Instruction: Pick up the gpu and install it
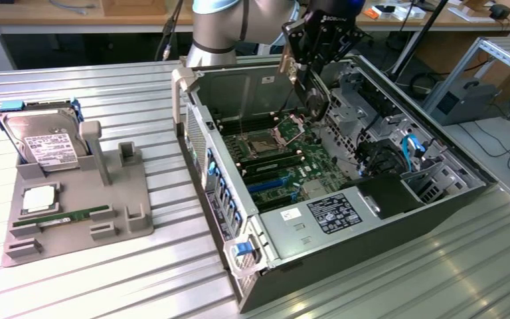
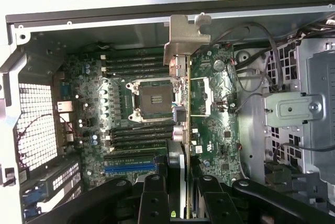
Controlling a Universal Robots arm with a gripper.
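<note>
Wrist view had the gripper (image 2: 182, 190) clenched on the gpu (image 2: 183, 130). The dark card sat edge-on between the black fingers (image 2: 153, 195), with its silver bracket (image 2: 184, 38) at the end away from the camera. Below it lay the green motherboard (image 2: 220, 109), the bare processor socket (image 2: 153, 100) just beside the line of the card, and a blue slot (image 2: 130, 166) off to one side.

From the exterior view, the gripper (image 1: 313, 63) hung over the far end of the open computer case (image 1: 204, 143). The gpu (image 1: 315, 100) dangled from it, at about the height of the case walls, well above the board. I could not see the card's edge touching any slot.

So the picking up looked finished to me. The card was off the bench (image 1: 104, 279) and well away from the grey holder (image 1: 78, 206) at the exterior view's left. The hard drive (image 1: 47, 143) and the narrow memory stick (image 1: 74, 217) sat in that holder untouched.

The installing I judged not yet done. The card was in the air and in the gripper's hold. It appeared to run crosswise to the blue slot instead of along it, and its bracket was not seated against the case wall. Lining up, lowering, pressing home and letting go were all left, as far as I could see.
</note>
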